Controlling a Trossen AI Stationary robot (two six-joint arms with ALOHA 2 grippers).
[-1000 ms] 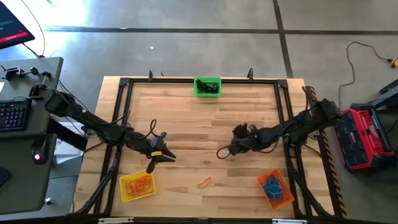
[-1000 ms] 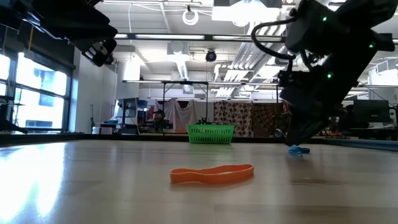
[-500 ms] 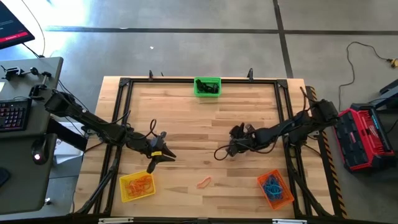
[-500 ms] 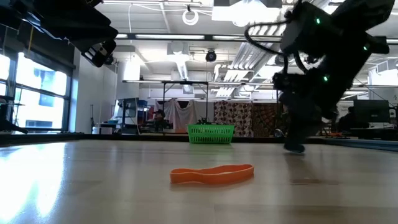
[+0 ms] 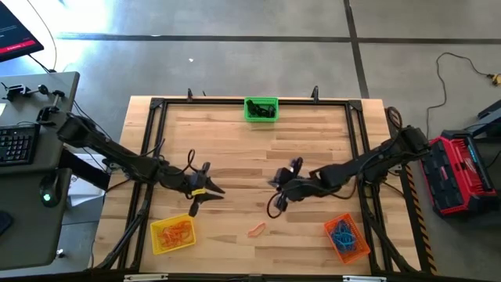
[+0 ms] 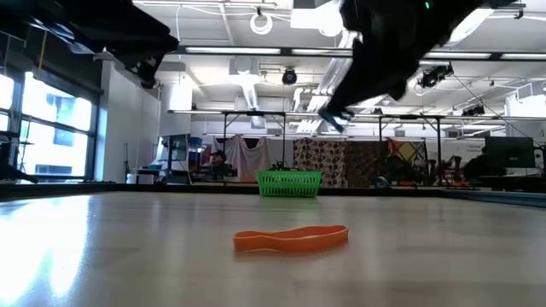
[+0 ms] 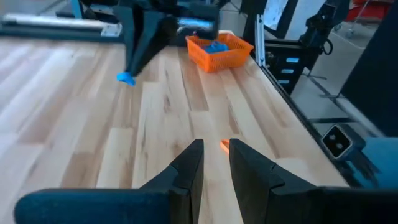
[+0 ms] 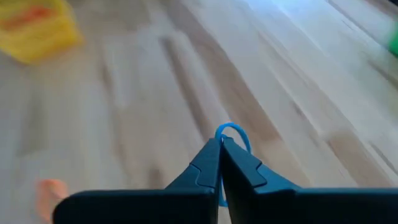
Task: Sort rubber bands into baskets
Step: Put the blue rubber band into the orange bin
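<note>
My right gripper is shut on a blue rubber band above the table's middle. It hangs high over the wood in the low view. An orange rubber band lies flat on the table toward the near edge. My left gripper hovers at the left above the yellow basket, which holds orange bands. Its fingers stand a little apart with nothing between them. The orange basket holds blue bands, and the green basket holds dark ones. My right gripper pinches the blue band between its two fingertips, and a small loop sticks out past them. The fingers slant down toward the table. The band is lifted clear of the wood.
A black metal frame runs around the table's edges. Bare wood lies between the three baskets. Off the table, a desk with a keyboard stands at the left and a red case at the right.
My right gripper has taken hold of the blue band that lay on the table and has risen with it. It has also moved toward the table's left and near edge and rolled its wrist. The band now hangs clear of the wood. The orange band has stayed where it was.
</note>
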